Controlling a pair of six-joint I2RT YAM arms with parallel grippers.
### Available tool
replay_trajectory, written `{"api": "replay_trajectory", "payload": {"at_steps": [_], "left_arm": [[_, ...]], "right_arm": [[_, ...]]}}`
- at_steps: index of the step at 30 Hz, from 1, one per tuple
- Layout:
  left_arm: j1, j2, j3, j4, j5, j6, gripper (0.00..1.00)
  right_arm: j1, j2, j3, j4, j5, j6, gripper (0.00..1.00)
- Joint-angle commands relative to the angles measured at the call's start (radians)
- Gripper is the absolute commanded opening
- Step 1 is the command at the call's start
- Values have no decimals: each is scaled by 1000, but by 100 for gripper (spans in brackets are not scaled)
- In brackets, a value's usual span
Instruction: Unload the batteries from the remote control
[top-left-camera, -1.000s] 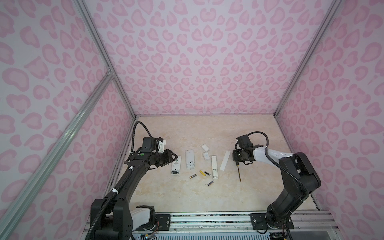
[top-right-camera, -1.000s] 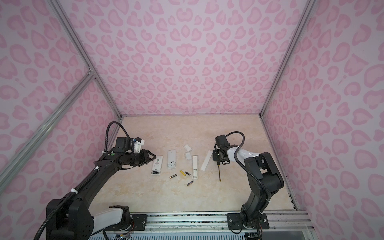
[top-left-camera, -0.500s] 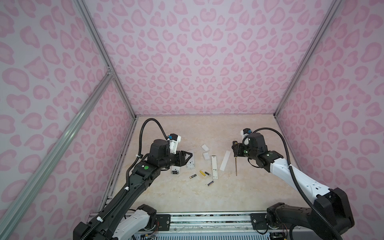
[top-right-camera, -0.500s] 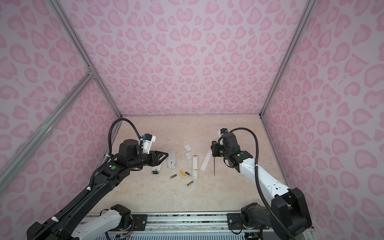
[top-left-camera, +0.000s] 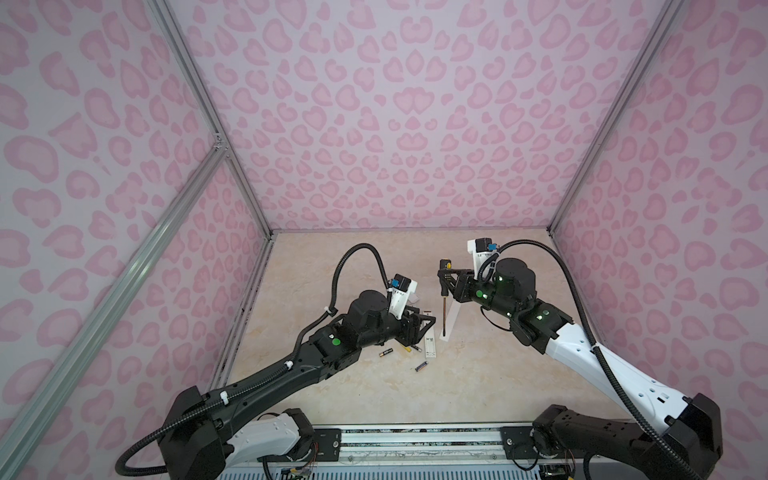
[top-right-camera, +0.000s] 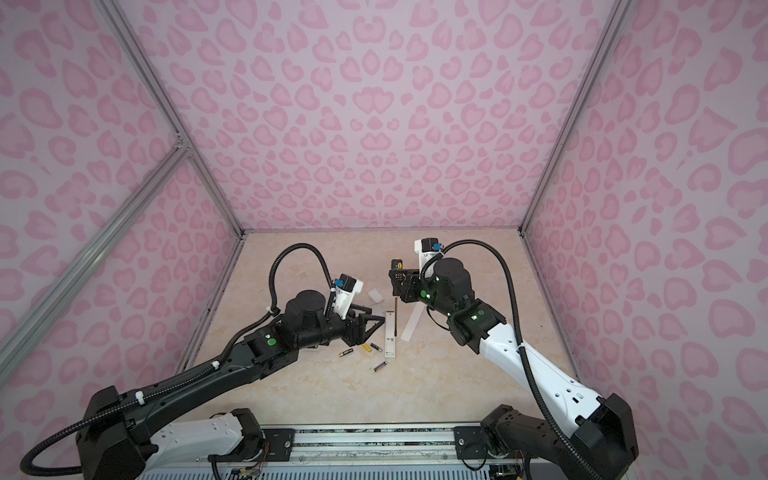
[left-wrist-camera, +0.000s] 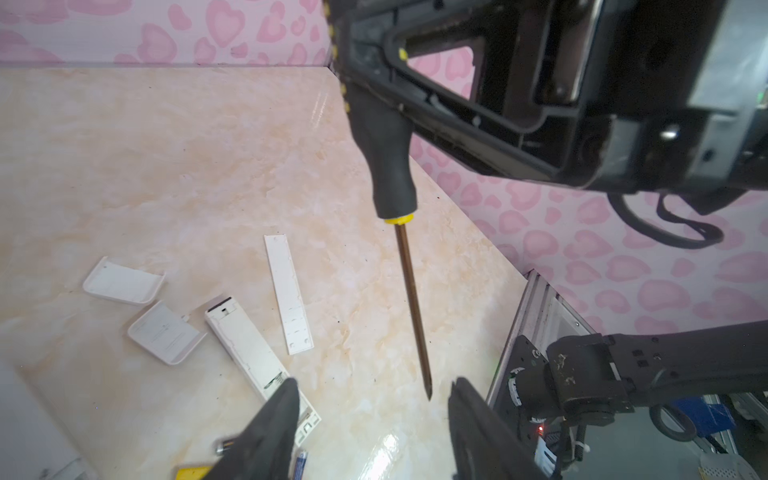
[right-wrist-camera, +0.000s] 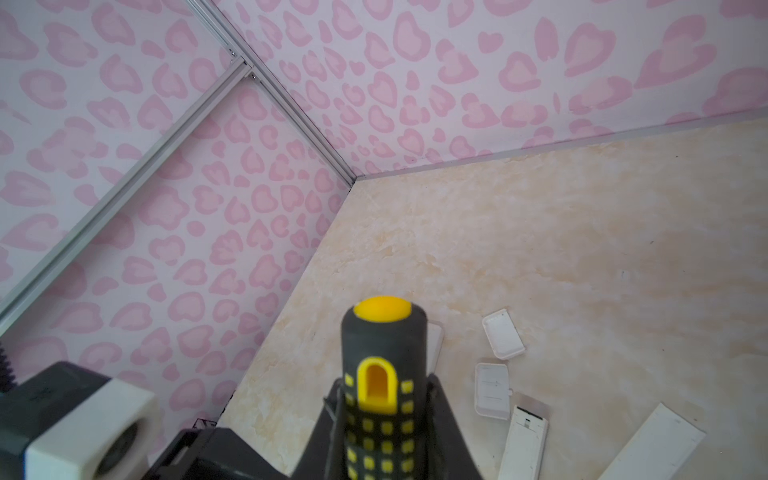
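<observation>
A long white remote control (top-left-camera: 430, 345) (top-right-camera: 390, 334) lies back-up in the middle, its battery bay uncovered (left-wrist-camera: 257, 357). Loose batteries lie just in front of it: a black-and-gold one (top-left-camera: 385, 353), a yellow one (top-left-camera: 409, 349) and a purplish-blue one (top-left-camera: 422, 365) (top-right-camera: 380, 366). My left gripper (top-left-camera: 419, 328) (left-wrist-camera: 374, 415) hovers open over the remote's near end, nothing between its fingers. My right gripper (top-left-camera: 446, 278) (right-wrist-camera: 384, 399) is shut on the black-and-yellow handle of a screwdriver (right-wrist-camera: 384, 374). The screwdriver's shaft (left-wrist-camera: 413, 307) hangs tip-down beside the remote.
A long white cover strip (left-wrist-camera: 288, 295) (top-left-camera: 451, 324) lies right of the remote. Two small white covers (left-wrist-camera: 122, 280) (left-wrist-camera: 166, 332) lie behind it. The left arm hides the table further left. Pink walls close in three sides; a metal rail (top-left-camera: 415, 436) runs along the front.
The right gripper has lifted the screwdriver off the table and carried it left, hanging upright. The left gripper has moved right to the long remote and opened wider.
</observation>
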Motion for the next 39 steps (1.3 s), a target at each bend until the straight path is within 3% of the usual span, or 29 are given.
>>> {"api": "replay_trajectory", "payload": {"at_steps": [1,8,10,12,14,15,16,19,25,30,36,38,39], "left_arm": [[-15,40,42,72,-35,3,60],[-26,143,86,81,0,2,59],[-26,184,113,78,29,0,54],[-26,208,133,74,43,-3,40],[-26,210,135,79,44,-3,14],[-27,205,134,81,45,1,6],[-26,198,134,77,44,12,4],[-25,177,142,33,52,59,4],[-18,154,136,5,96,113,4],[-17,163,143,-9,77,108,4],[2,159,138,-18,52,83,4],[9,156,129,-16,55,78,4],[12,155,125,-16,57,77,4]], "right_arm": [[16,1,-3,27,76,98,0],[19,-9,-1,39,83,133,0],[19,-16,-11,56,79,143,0],[19,-24,-24,75,78,151,0],[18,-32,-36,84,79,153,0],[16,-35,-36,84,75,150,0],[11,-34,-35,83,63,143,4],[-24,-29,-23,42,8,118,35],[-98,22,-21,57,-171,143,46],[-97,70,-27,140,-262,197,39],[-71,74,-14,130,-277,185,42],[-70,61,-23,119,-265,167,28],[-69,52,-28,111,-254,160,15]]}}
